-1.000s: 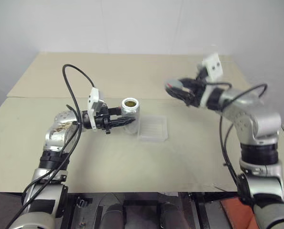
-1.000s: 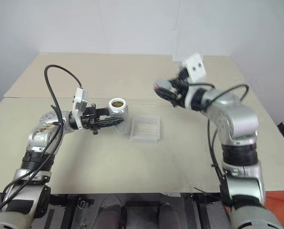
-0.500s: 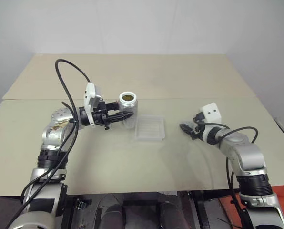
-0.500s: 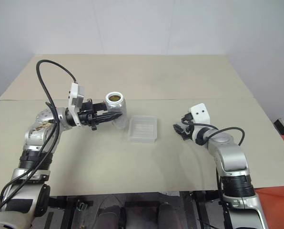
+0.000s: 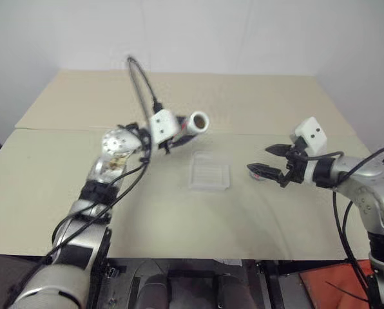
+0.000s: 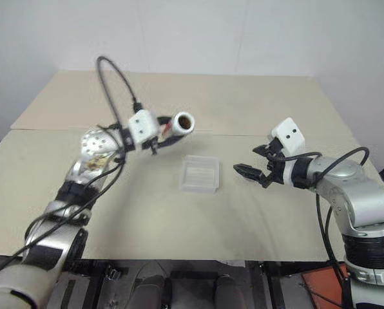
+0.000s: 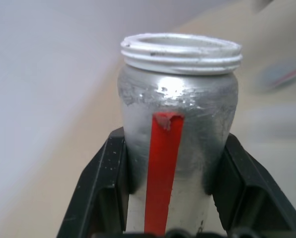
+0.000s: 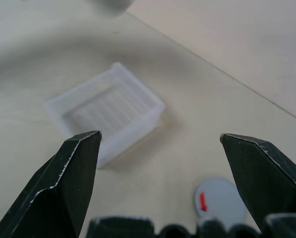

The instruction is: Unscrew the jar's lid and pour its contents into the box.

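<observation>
Pouring step in hand: lid is off, jar is lifted and tipped.

Your left gripper (image 7: 163,193) pinches the jar (image 5: 191,123), held above the table behind the box (image 5: 209,172); next you bring its open mouth over the box and tilt more. Your right gripper (image 8: 158,163) is spread, empty. Its wrist view shows the lid (image 8: 220,201) lying on the table (image 5: 63,193).

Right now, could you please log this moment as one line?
left tool: grips tilted, lidless silvery-grey jar | right tool: open | grey lid: on table | clear plastic box: empty
</observation>
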`<state>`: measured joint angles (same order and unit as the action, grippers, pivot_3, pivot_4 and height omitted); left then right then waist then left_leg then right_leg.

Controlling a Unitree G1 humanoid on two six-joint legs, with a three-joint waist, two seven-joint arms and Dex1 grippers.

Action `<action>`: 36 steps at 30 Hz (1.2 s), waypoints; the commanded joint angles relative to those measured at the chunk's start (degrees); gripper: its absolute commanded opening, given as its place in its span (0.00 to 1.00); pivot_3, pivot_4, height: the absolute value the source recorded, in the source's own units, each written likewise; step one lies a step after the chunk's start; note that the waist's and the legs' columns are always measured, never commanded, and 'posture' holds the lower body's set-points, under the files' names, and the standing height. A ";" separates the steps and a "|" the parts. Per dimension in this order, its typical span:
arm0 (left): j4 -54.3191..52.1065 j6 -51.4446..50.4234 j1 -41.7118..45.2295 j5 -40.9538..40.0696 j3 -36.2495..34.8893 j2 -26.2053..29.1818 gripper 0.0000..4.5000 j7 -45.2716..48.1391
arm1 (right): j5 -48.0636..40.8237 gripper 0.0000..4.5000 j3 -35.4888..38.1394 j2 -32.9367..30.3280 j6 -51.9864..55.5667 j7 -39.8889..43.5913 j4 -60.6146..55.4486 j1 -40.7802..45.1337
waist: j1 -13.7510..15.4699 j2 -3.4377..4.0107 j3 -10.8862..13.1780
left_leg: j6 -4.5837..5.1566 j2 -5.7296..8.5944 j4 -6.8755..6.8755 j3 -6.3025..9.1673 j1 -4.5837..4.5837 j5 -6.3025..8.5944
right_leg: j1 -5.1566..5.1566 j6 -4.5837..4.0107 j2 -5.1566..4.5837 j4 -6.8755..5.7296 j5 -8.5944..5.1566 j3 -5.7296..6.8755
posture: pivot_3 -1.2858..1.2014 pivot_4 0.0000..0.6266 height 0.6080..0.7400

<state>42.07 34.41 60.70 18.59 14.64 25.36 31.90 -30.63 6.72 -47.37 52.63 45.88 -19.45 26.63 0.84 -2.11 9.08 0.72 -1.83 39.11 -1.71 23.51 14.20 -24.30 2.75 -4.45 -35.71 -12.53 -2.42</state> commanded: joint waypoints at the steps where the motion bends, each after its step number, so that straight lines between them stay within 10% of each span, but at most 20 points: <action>1: 3.43 15.20 11.81 29.65 13.93 5.44 0.41 -29.14 | -1.47 1.00 2.01 -2.85 -0.52 2.11 -2.18 1.33 | 0.00 -0.01 0.00 | 0.01 0.02 0.00 0.00 0.05 0.01 | -0.03 0.03 -0.02 0.02 0.02 -0.01 | 0.52 0.24 1.00; 7: 6.03 15.01 23.59 60.81 37.04 7.72 0.41 -62.27 | -2.49 1.00 2.91 -4.06 -0.65 1.88 -2.67 2.17 | -0.13 0.01 0.00 | 0.04 0.02 -0.02 -0.09 0.02 0.03 | -0.03 0.15 -0.06 0.01 0.03 -0.03 | 0.52 0.24 1.00; 12: 6.68 12.87 23.39 70.18 46.91 7.40 0.41 -69.26 | -4.31 1.00 4.85 -3.09 0.65 -0.43 -3.92 2.95 | -0.22 0.01 0.00 | -0.01 -0.03 -0.02 -0.14 0.02 0.00 | -0.16 0.14 0.00 -0.13 0.04 -0.06 | 0.52 0.24 1.00; 29: 8.13 10.56 21.54 64.33 45.18 7.92 0.41 -67.04 | -10.47 1.00 7.61 -2.66 3.02 -5.10 -6.93 2.12 | 0.04 0.01 0.00 | -0.01 -0.01 0.10 -0.13 0.29 0.00 | -0.29 0.13 -0.06 -0.30 0.05 -0.01 | 0.52 0.24 1.00; 36: 12.11 16.47 15.93 42.75 31.16 8.52 0.41 -56.22 | -9.71 1.00 5.41 -2.77 1.49 -3.68 -5.62 2.82 | -0.17 0.02 0.00 | -0.01 -0.03 0.14 -0.13 0.26 0.00 | -0.29 0.13 -0.06 -0.37 0.05 -0.02 | 0.52 0.24 1.00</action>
<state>53.36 49.42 76.87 67.73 50.14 33.30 -27.15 -40.55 11.58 -49.63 56.00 41.73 -24.48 28.37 0.67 -2.10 9.07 0.71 -1.86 39.26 -1.84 23.77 14.20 -24.59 2.87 -4.51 -36.09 -12.48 -2.44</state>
